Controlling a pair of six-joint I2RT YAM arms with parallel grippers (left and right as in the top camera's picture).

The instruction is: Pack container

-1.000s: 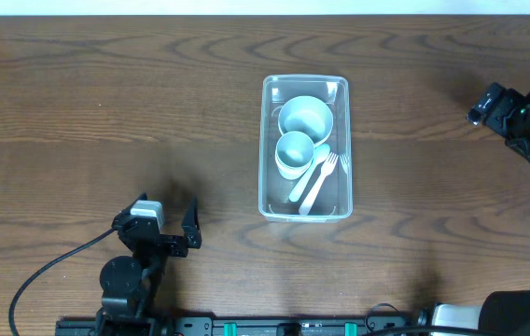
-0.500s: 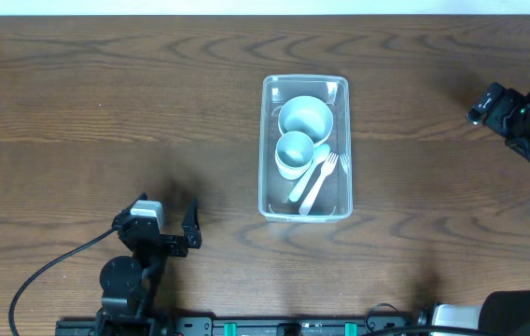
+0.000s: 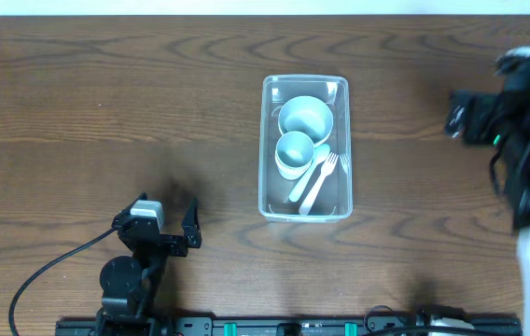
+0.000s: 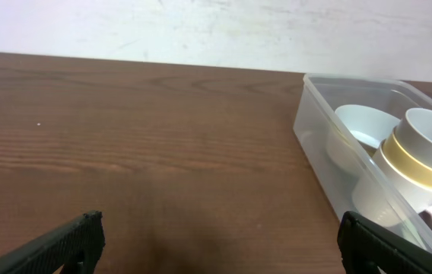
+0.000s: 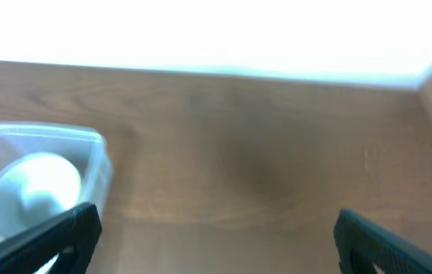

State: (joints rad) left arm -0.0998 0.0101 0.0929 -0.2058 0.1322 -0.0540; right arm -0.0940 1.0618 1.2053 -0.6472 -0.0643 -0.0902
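Note:
The clear container [image 3: 340,89] stands at the table's middle. It holds a pale bowl [image 3: 305,117], a pale cup [image 3: 295,152] with a yellow band, and a white spoon [image 3: 308,177] and fork [image 3: 319,183]. In the left wrist view the container [image 4: 315,129] is at the right with the bowl [image 4: 364,127] and cup [image 4: 417,156]. My left gripper [image 3: 188,229] is open and empty near the front left; its fingertips [image 4: 216,243] frame bare table. My right gripper [image 3: 458,119] is open, blurred, at the far right. Its wrist view [image 5: 212,236] shows the container [image 5: 98,148] at the left.
The brown wooden table [image 3: 106,112] ends at a white wall along the back. A black cable [image 3: 41,280] runs from the left arm's wrist toward the front left corner.
My right arm has risen and turned and shows blurred. The left arm and the container's contents have not moved.

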